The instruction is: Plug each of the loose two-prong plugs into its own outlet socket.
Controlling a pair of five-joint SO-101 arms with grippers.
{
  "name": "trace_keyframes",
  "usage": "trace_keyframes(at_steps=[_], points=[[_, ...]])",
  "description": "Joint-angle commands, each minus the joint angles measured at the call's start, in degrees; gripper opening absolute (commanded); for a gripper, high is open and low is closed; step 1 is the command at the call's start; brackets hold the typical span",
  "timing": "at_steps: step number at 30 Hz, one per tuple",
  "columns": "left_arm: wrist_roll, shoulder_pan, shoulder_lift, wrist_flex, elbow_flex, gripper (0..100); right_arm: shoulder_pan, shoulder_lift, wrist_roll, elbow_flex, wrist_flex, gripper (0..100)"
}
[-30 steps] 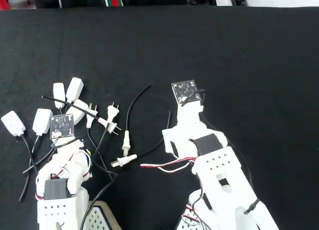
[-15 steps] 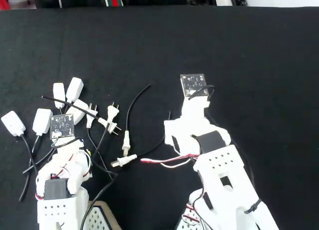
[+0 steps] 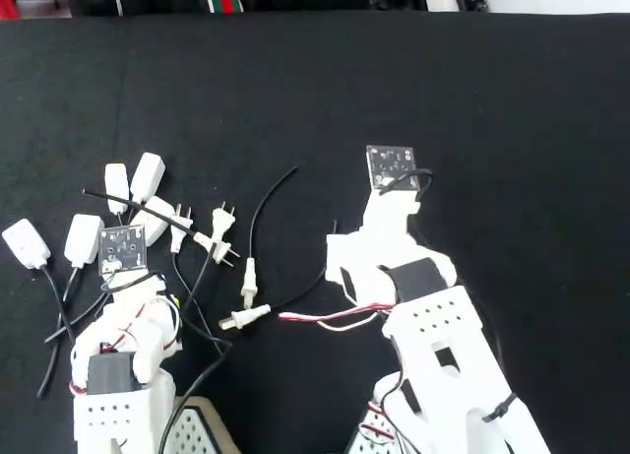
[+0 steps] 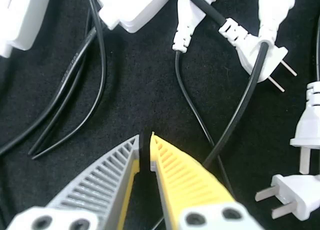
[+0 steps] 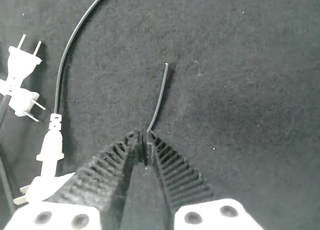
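Black cloth (image 3: 512,129) runs to the table's far edge, stretching wide far and right. Plugs (image 3: 224,221) and white sockets (image 3: 148,173) cluster near-left. Left gripper (image 4: 146,140) is pinched together, holding nothing; right gripper (image 5: 145,140) clamps a thin cable (image 5: 159,98).

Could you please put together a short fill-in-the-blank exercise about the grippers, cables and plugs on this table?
1. The thin cable gripped by the right gripper is ___ in colour.
2. The left gripper has one grey finger and one ___ finger.
3. The white plug lying loose on the cloth has ___ prongs.

Missing words: black; yellow; two
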Motion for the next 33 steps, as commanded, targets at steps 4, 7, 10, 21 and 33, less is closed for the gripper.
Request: trace_keyframes(at_steps=[4, 7, 10, 21, 33], points=[[-0.18, 0.04, -0.09, 0.26, 1.01, 5, 5.27, 0.31, -0.53, -2.07, -0.79, 1.5], [-0.18, 0.04, -0.09, 0.26, 1.01, 5, 5.54, 0.4, -0.88, -2.77, -0.7, 1.5], [-0.18, 0.22, -0.09, 0.26, 1.01, 5, 5.54, 0.4, -0.88, -2.68, -0.79, 1.5], [-0.18, 0.31, -0.09, 0.26, 1.01, 5, 5.71, 3.12, -0.88, -5.05, -0.79, 1.5], [-0.18, 0.31, -0.09, 0.26, 1.01, 5, 5.8, 22.73, -0.44, -18.59, 5.8, 1.5]])
